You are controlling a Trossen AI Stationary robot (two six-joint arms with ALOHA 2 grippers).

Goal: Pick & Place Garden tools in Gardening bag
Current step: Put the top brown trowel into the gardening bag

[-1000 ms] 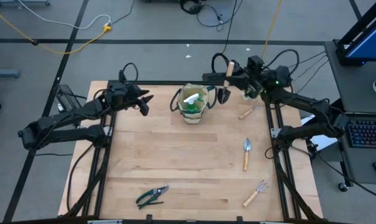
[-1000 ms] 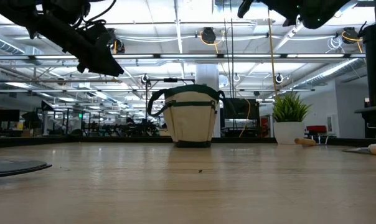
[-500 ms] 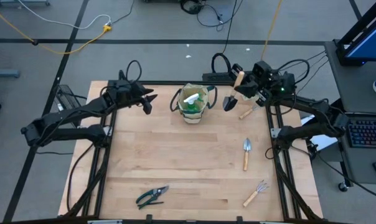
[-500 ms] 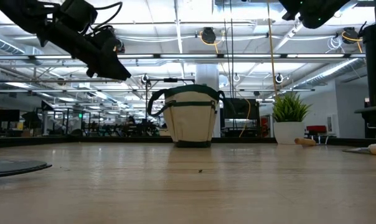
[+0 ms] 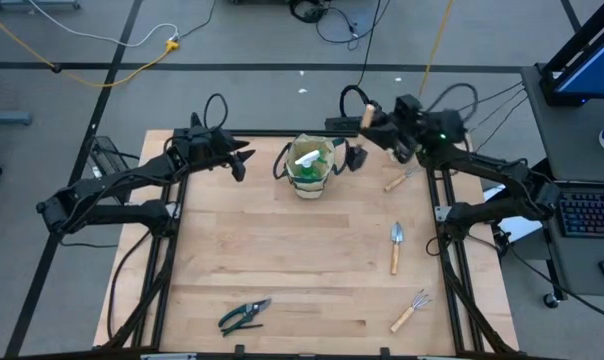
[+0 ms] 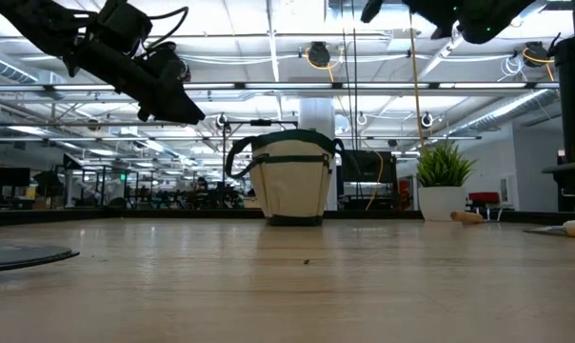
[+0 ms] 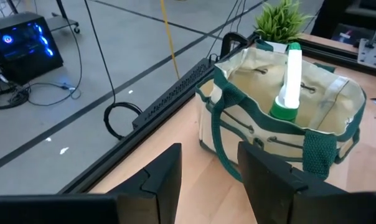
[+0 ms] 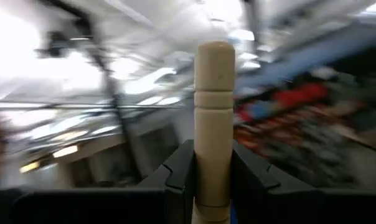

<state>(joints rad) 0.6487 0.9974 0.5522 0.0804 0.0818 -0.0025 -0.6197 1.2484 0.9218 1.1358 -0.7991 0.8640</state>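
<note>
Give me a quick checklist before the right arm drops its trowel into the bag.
1. Right tool shut on the held trowel: ok.
2. Trowel over the gardening bag mouth: not ok, it hangs beside the bag's right edge.
3. Bag upright and open: ok.
4. Room beside the spray bottle in the bag: ok.
5. Left tool clear of the bag, open and empty: ok.

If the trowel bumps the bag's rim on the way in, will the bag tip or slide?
The bag is soft fabric, so its rim would probably give before the whole thing moves. It sits on a flat base in the low view, so tipping seems unlikely. With only a spray bottle inside it looks light and may slide. The right gripper holds the trowel beside it.
</note>
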